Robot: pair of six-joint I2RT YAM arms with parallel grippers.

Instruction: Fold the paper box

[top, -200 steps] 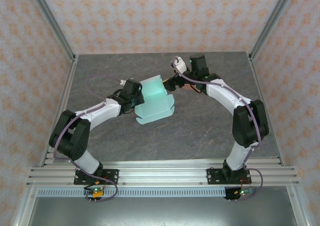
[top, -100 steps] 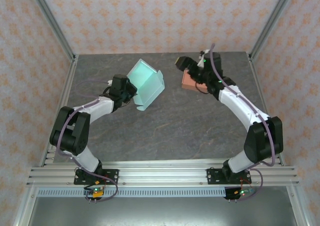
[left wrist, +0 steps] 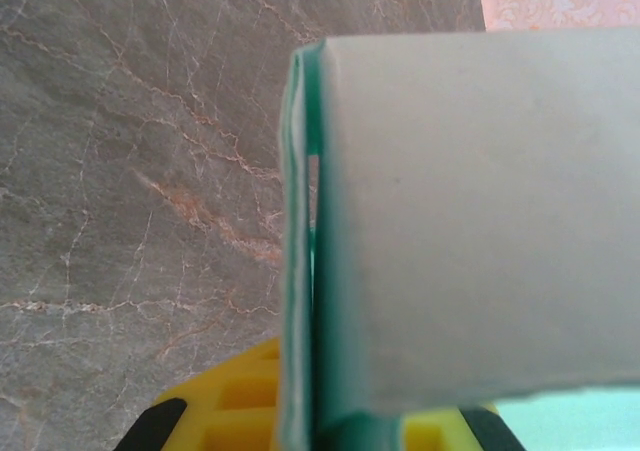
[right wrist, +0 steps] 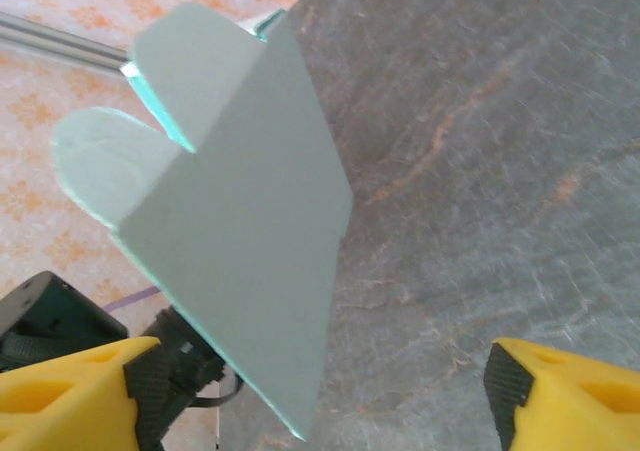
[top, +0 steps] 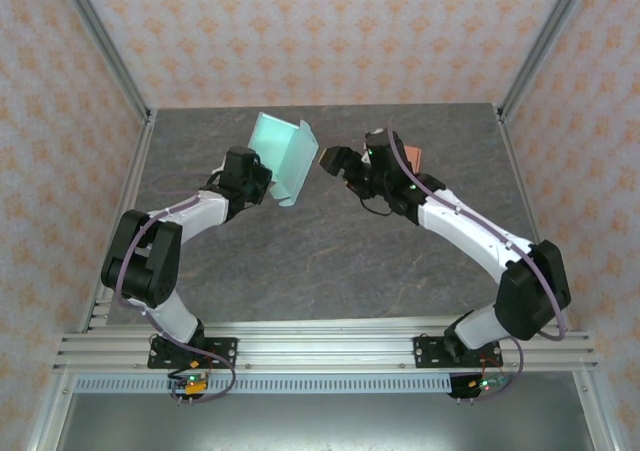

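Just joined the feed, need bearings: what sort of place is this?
Probably a lab robot cell: a stone-patterned table, aluminium frame posts, wallpapered panels enclosing it, and a mounting rail along the near edge.

Mint-green paper box (top: 283,155), grey marbled table (top: 330,261)

paper box (top: 285,156) left, right tool (top: 328,163) beside (apart)

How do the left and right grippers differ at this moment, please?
The left gripper is shut on an edge of the box, while the right gripper is open and holds nothing. The left gripper alone holds the box up, tilted; the right gripper only faces it from the opposite side, close by. Both point toward the box.
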